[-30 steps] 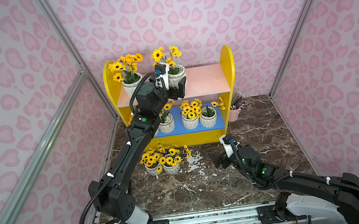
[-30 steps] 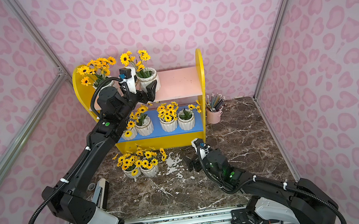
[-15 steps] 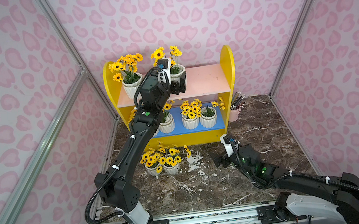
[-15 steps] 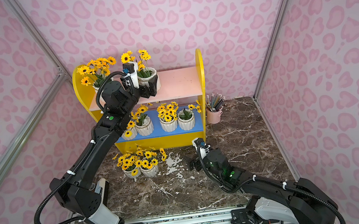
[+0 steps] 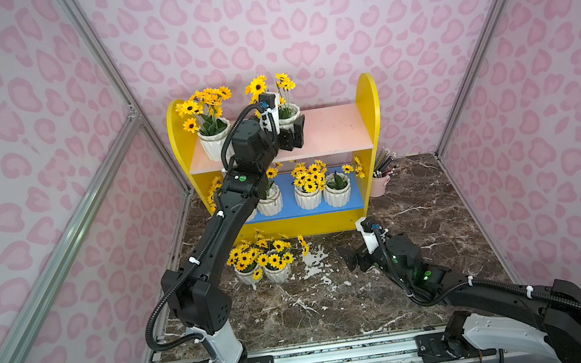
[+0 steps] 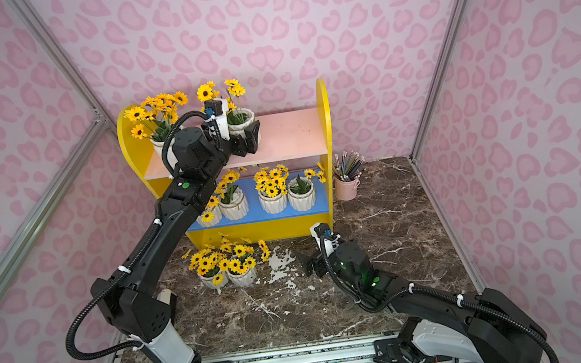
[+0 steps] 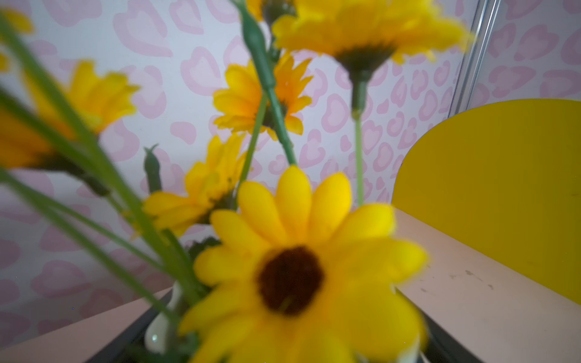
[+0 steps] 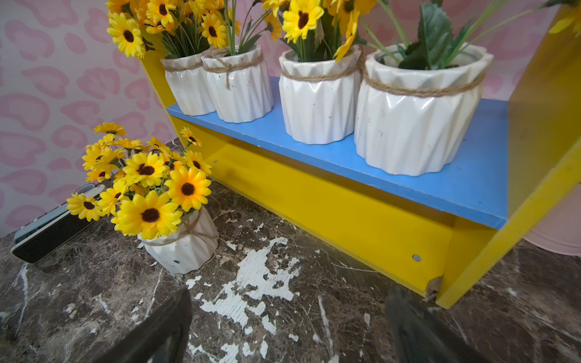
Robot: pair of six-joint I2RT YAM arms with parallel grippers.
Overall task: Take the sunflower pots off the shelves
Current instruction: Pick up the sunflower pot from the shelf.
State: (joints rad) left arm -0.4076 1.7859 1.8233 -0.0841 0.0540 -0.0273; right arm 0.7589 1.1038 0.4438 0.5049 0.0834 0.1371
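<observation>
sunflower pots: two on pink upper board (image 5: 335, 128), outer one (image 5: 214, 144) by side panel, inner one (image 5: 291, 111) toward middle. four in row on blue lower board (image 8: 456, 185), twine round each. two more (image 5: 277, 272) on marble floor (image 5: 334, 305), side by side just before shelves (image 5: 368, 105). left gripper (image 6: 247, 139) at inner upper pot, jaws wide apart either side of it, contact not clear; wrist view mostly blurred blooms. right gripper (image 8: 289, 295) low over floor near shelf corner, jaws spread, nothing between. pencil cup (image 5: 380, 184) beside shelves.
</observation>
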